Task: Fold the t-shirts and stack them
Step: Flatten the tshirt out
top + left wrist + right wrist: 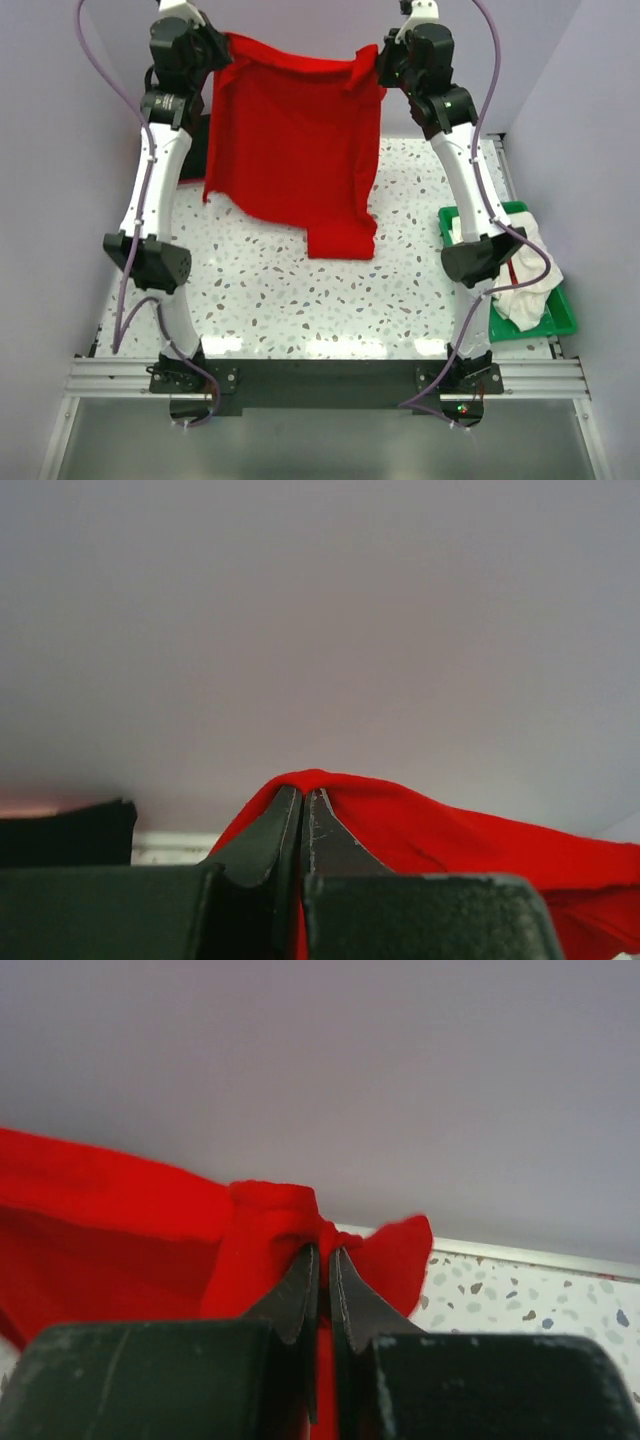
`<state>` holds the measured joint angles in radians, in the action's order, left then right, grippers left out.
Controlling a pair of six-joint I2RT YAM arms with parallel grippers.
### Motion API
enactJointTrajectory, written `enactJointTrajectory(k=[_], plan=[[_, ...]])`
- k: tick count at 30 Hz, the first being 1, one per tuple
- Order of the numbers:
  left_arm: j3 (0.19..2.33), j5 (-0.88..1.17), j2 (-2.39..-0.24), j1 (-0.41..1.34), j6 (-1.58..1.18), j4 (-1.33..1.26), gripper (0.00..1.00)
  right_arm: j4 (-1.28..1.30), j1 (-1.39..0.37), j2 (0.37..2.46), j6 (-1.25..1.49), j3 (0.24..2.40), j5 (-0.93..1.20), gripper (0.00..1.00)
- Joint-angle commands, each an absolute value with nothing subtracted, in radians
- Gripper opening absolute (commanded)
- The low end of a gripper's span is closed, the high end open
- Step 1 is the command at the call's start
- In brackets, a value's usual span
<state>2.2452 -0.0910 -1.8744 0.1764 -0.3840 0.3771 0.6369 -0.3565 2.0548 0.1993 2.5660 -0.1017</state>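
1. The left jaws were clenched on the red t-shirt (290, 140), pinching a fold of its top edge. In the left wrist view they met with only a sliver of red cloth between them.
2. The right jaws were also shut tight, on the opposite top corner of the shirt. Red cloth bunched over and around their tips.
3. Held between the raised left arm (150, 190) and right arm (465, 170), the red t-shirt hung spread like a sheet over the far part of the speckled tabletop (300, 290). Its top edge sagged a little in the middle. Whether its lowest flap touched the tabletop could not be told.
4. The whitish t-shirt (528, 290) lay crumpled in the green tray (566, 318) at the right side of the tabletop, beside the right arm.
5. The black t-shirt (62, 832) lay at the far left, mostly hidden behind the left arm.
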Motion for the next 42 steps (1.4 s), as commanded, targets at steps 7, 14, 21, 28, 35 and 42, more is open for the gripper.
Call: enactJointTrajectory(k=[7,14,21,28,35,42], plan=[[2.347,0.124,-1.829,0.0,-0.43,0.05,0.0,0.244,-0.347,1.823,0.121,2.439,-0.178,0.0],[1.96,0.17,-1.675,-0.06,-0.448,0.036,0.0,0.327,-0.348,1.646,0.216,2.007,-0.149,0.0],[1.263,0.101,-1.337,-0.06,-0.606,-0.005,0.19,0.295,-0.347,1.308,0.451,1.243,-0.057,0.13],[0.693,0.029,-1.088,-0.06,-0.736,0.077,0.64,0.374,-0.348,1.127,0.551,0.759,0.043,0.75],[0.45,0.06,-1.002,-0.022,-0.795,0.016,0.6,0.446,-0.348,0.956,0.591,0.626,-0.08,0.85],[0.57,0.003,-1.274,0.357,-0.847,-0.093,0.62,0.407,-0.35,1.11,0.586,0.765,-0.144,0.84]])
